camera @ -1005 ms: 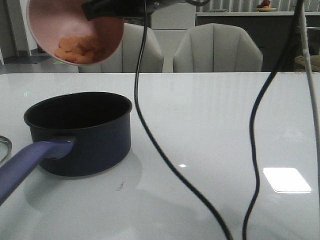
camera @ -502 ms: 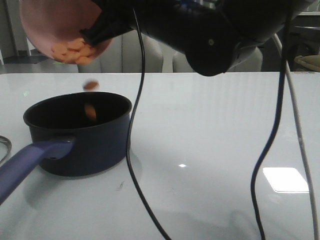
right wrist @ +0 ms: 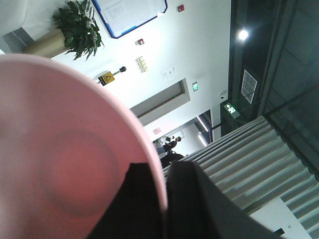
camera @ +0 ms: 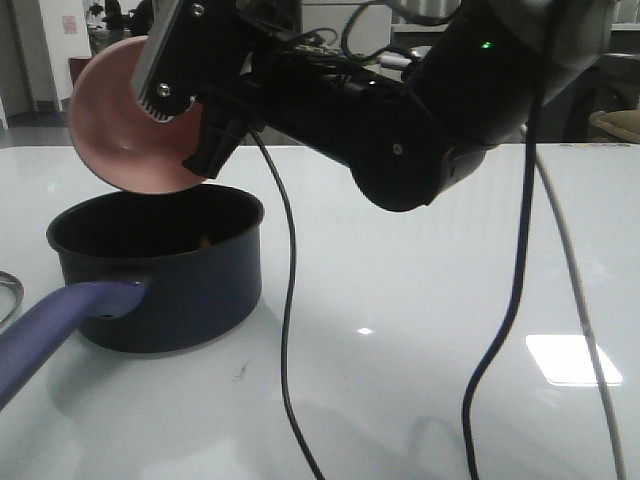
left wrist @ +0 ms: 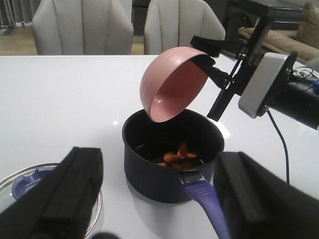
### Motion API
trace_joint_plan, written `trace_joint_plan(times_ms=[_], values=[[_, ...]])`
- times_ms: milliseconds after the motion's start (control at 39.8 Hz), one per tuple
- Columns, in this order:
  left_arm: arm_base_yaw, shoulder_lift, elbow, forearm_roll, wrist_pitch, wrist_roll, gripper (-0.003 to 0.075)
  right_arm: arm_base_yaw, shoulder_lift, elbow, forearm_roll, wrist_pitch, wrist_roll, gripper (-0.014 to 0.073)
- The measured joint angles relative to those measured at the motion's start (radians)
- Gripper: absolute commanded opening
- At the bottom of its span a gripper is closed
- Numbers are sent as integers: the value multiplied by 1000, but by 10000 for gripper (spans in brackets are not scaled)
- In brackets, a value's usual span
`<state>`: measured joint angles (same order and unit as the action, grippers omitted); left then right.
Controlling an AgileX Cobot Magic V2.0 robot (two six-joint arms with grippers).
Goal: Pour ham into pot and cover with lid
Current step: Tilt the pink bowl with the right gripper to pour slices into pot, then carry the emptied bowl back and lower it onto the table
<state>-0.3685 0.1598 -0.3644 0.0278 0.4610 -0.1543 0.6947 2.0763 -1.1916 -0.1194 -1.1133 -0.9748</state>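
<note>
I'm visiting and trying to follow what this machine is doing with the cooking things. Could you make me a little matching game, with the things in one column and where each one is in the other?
Things:
1. ham
2. pink bowl
3. lid
4. pot

Places:
A. tipped up in the air, clamped by the right gripper
B. lying flat on the table beside the pot
C. standing on the table under the bowl
D. on the bottom of the pot

Pairs: 1-D, 2-A, 3-B, 4-C
</note>
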Motion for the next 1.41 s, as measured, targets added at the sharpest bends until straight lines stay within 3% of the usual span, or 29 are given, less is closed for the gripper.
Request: trace_joint_plan(times_ms=[201,352,528,729,929,1181,1407], values=[[0,0,0,0,0,0,512,0,0,0,27,-2,154,137],[0,0,0,0,0,0,512,0,-14,0,151,1,485,137],[0,0,0,0,0,0,512,0,-125,0,353,242,725,137],[0,0,0,0,0,0,512,-16,-343,-11,412,801,758,137],[0,0,0,0,0,0,512,-126,-492,-11,412,1190,758,137],[0,0,0,0,0,0,512,-336,-567,-11,412,1561,761,137],[0,0,0,0,0,0,512,-481,-547,-11,409,1756,763,137]])
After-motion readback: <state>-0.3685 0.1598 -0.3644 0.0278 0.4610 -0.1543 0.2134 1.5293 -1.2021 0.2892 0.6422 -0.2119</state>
